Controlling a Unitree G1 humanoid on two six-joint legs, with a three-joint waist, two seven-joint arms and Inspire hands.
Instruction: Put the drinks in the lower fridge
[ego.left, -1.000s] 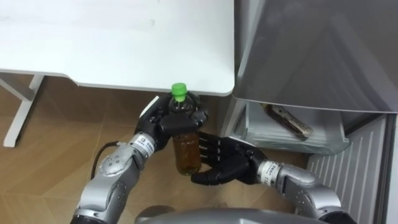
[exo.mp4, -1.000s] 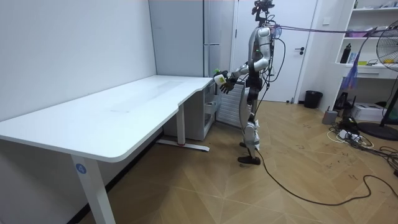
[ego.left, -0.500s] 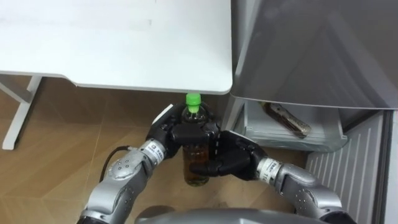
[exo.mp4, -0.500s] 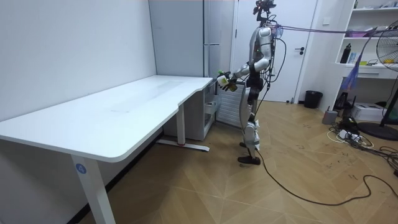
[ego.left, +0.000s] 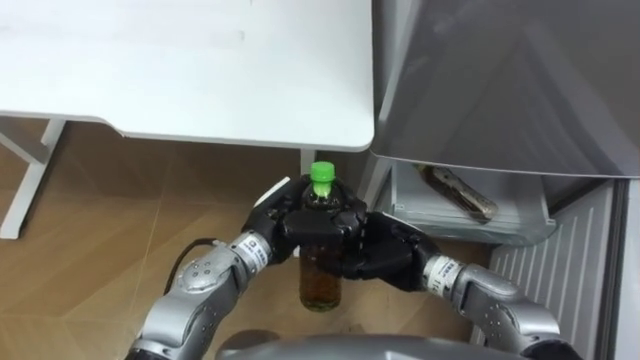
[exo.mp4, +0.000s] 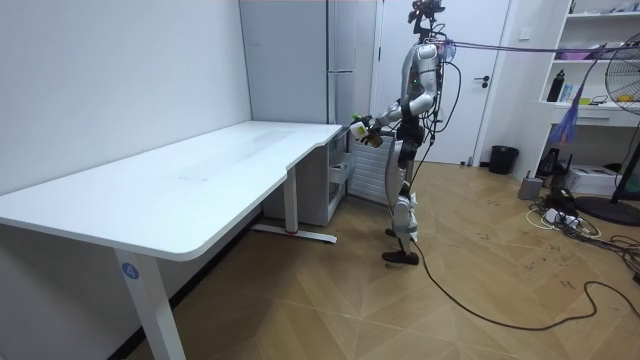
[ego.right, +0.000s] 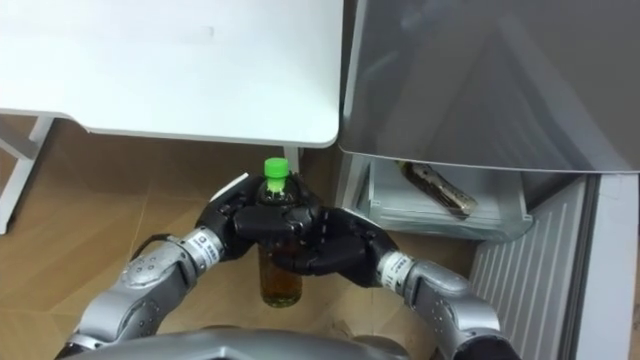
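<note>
Beside the fridge drawer (ego.left: 520, 236) holding one lying bottle (ego.left: 460, 194), left hand (ego.left: 285, 215) and right hand (ego.left: 385, 255) clasp an upright amber drink (ego.left: 320, 282).

Robot stands by the fridge (exo.mp4: 300, 70) (white desk (exo.mp4: 200, 175) alongside)

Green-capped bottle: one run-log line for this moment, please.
green-capped brown-drink plastic bottle: upright | left robot hand: gripping | right robot hand: gripping

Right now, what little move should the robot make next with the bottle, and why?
Probably the left hand should let go. It and the right hand are both curled round the upright green-capped bottle, and the right hand is nearer the open fridge drawer, where another bottle already lies, so it could carry the drink in alone.
</note>
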